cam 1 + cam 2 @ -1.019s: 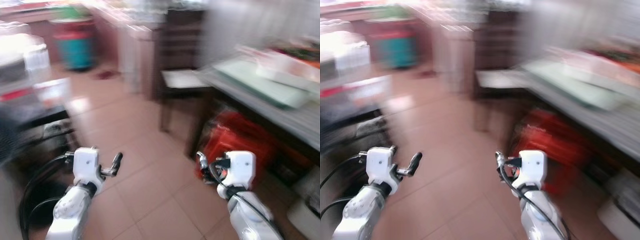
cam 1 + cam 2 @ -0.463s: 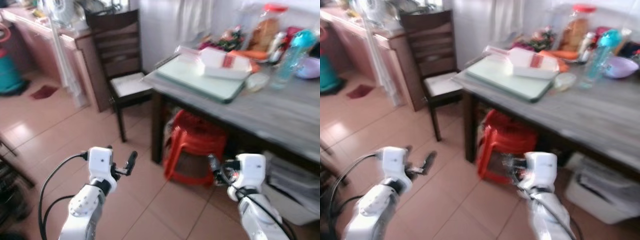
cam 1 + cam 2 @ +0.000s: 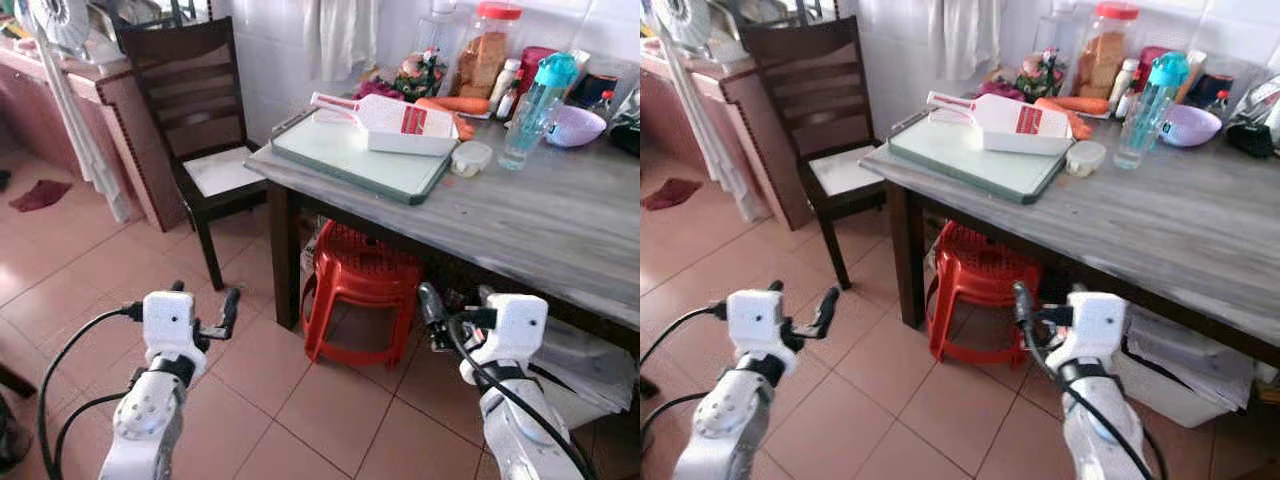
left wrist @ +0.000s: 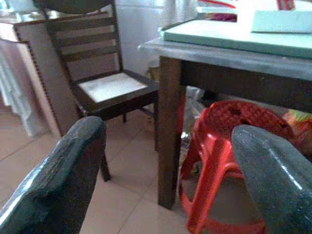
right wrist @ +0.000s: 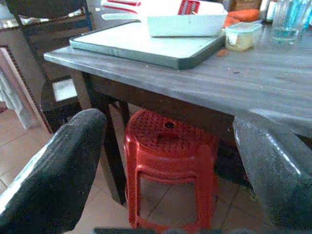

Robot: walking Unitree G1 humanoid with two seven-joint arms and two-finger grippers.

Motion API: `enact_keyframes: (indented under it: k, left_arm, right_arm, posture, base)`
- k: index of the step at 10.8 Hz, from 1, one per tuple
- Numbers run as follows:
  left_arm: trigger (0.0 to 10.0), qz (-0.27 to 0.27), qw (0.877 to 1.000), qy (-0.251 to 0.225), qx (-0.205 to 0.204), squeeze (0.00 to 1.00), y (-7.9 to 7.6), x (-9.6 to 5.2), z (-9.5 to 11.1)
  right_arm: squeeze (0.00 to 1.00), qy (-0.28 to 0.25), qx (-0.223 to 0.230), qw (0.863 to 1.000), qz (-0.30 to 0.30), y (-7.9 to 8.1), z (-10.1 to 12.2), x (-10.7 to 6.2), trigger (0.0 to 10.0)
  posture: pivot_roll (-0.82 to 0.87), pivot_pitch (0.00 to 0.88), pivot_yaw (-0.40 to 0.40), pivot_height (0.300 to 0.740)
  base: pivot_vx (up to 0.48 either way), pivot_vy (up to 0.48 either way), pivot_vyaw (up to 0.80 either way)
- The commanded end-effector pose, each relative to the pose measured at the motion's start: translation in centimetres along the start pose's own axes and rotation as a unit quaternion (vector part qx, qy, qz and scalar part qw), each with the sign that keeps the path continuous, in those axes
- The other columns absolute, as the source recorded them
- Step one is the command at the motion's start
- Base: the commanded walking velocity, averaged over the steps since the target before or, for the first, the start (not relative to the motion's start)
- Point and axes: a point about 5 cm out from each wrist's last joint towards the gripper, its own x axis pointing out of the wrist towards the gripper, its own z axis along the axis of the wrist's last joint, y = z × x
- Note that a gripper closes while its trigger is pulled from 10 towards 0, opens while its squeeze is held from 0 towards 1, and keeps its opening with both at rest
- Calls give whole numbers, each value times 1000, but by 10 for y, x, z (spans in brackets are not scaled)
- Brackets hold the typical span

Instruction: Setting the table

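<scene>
A grey wooden table (image 3: 530, 225) stands ahead and to my right. On it lie a pale green tray (image 3: 350, 158), a white scoop-shaped container with a red patch (image 3: 395, 122), a small lidded tub (image 3: 470, 157), a teal bottle (image 3: 535, 100), a purple bowl (image 3: 575, 125), a red-lidded jar (image 3: 485, 55) and carrots (image 3: 450, 103). My left gripper (image 3: 205, 300) hovers open and empty over the floor, short of the table's corner. My right gripper (image 3: 455, 300) is open and empty below the table's front edge. The right wrist view looks along the fingers (image 5: 58, 170) at the table (image 5: 273, 83).
A red plastic stool (image 3: 360, 290) sits under the table near its corner leg. A dark wooden chair (image 3: 200, 130) stands at the table's left end, beside a brown cabinet (image 3: 90, 110). A white box (image 3: 590, 355) lies under the table on the right. Tiled floor (image 3: 300, 420) spreads below my arms.
The camera has swung right and steadied, so the table and stool now show sharply and closer. Both grippers keep the same open pose.
</scene>
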Motion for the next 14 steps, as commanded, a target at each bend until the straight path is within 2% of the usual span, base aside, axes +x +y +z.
enact_keyframes:
  k: [1,2,5,8,10,14]
  left_arm:
    - [10000,-6,1000,7,-2,0,-1,0,0]
    - [10000,-10,1000,5,-1,0,-4,1,1]
    - [10000,-14,1000,21,-1,0,-7,3,-2]
    - [10000,-12,1000,28,5,0,-8,4,-6]
    - [10000,-8,999,33,10,0,-8,4,-7]
    - [10000,-9,999,33,14,0,-8,6,-6]
  right_arm:
    - [0,-16,-13,1000,-18,-3,5,-1,10000]
    - [0,-22,-35,998,-36,-6,6,0,10000]
    - [0,-7,-13,999,-35,-4,2,-1,10000]
    - [0,0,-24,999,-30,-4,0,1,10000]
    - [0,2,-19,1000,-22,-3,-1,1,10000]
    - [0,5,-16,1000,-19,-1,-3,2,10000]
  posture:
    - [74,42,-15,740]
    - [74,44,-17,740]
    - [70,42,-19,740]
    - [73,38,-24,740]
    - [75,36,-24,740]
    - [76,47,-22,740]
  base:
    - [0,0,0]
    - [0,0,0]
    - [0,0,0]
    - [0,0,-800]
    - [-247,0,-653]
    - [-276,0,0]
